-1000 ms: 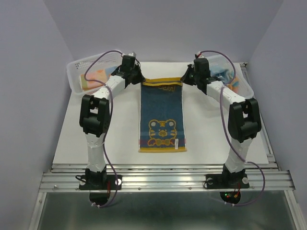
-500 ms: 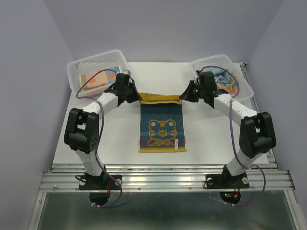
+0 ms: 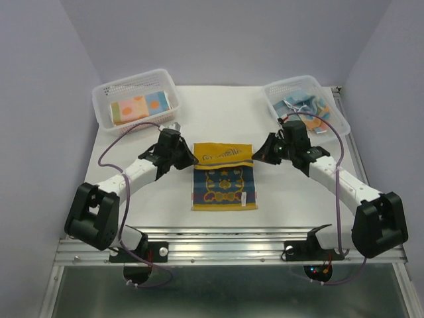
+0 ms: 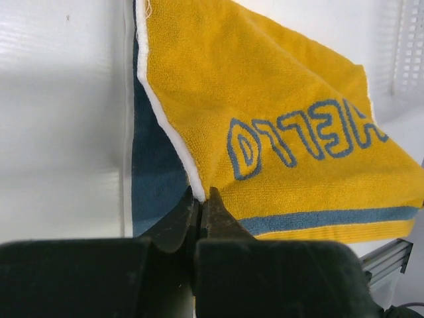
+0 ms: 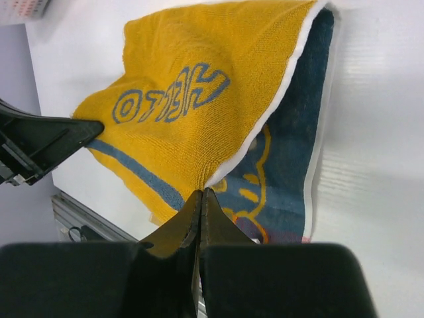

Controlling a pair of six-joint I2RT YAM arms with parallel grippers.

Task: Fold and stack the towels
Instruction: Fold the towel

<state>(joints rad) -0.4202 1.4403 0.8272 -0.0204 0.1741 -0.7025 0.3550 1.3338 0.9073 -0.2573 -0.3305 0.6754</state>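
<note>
1. The towel (image 3: 224, 173) lay in the middle of the bench (image 3: 218, 112), near the front edge. It was dark blue with a yellow cartoon print.
2. Its far end was flipped over toward the near side, so the yellow underside with blue "HELLO" lettering faced up and covered the far half of the blue part.
3. The left gripper (image 3: 192, 161) was closed tight, pinching the left corner of that yellow flap. In the left wrist view the gripper (image 4: 201, 199) had the white-edged corner of the towel (image 4: 278, 119) right between its tips.
4. Same deal on the other side: the right gripper (image 3: 257, 158) was clamped on the right corner of the flap, which the right wrist view showed clearly (image 5: 201, 197).
5. The flap was lifted a bit off the layer below, not lying flat.
6. The left basket (image 3: 132, 76) at the far left held folded towels (image 3: 140, 107) in orange, green and blue.
7. The right basket (image 3: 291, 82) at the far right held crumpled towels (image 3: 306, 107), light blue with orange bits.
</note>
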